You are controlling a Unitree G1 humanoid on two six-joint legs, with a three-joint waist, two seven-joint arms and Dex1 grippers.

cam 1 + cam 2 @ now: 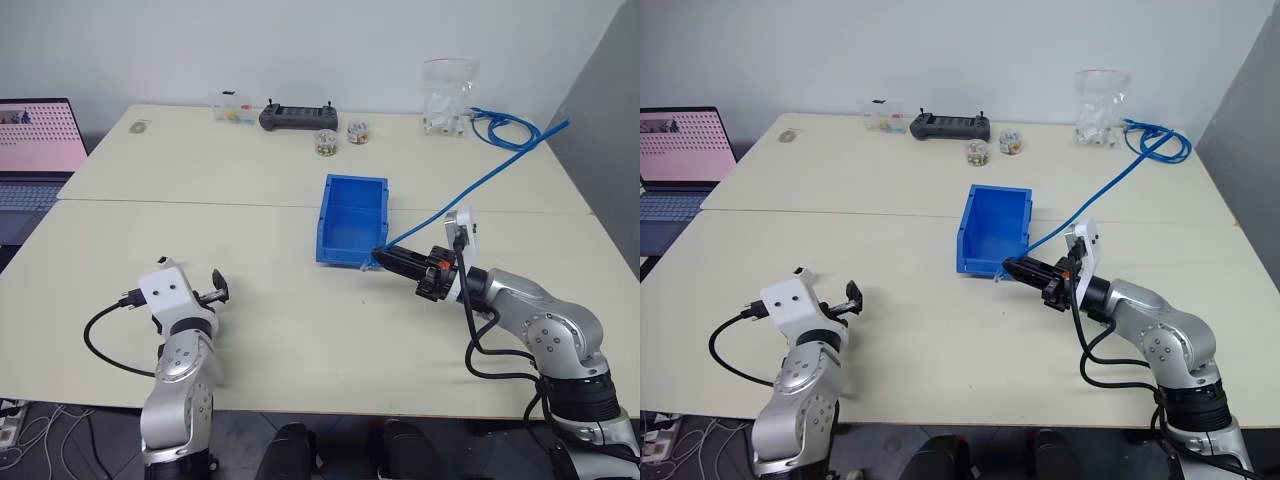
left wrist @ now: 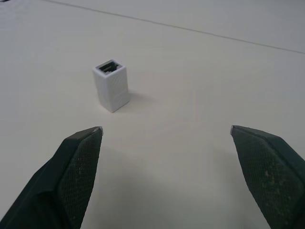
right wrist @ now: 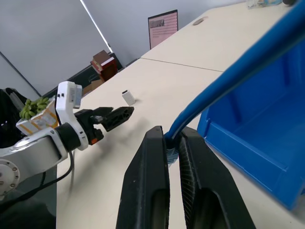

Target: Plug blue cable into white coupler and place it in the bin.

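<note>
On the table (image 1: 300,330): 1 bin (image 1: 352,218), 1 white coupler (image 2: 111,85) before the spread left gripper (image 2: 167,136), right gripper (image 3: 174,143) pinching 1 blue cable (image 1: 470,190)

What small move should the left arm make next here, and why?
Probably ease the left gripper forward so its open fingers straddle the white coupler, then close. The coupler stands upright on the table, untouched, just ahead of the fingertips and off toward one finger, while the right gripper already pinches the blue cable beside the bin.

office/lab | laptop (image 1: 35,150), pale tables (image 1: 200,170), remote controller (image 1: 298,118)
</note>
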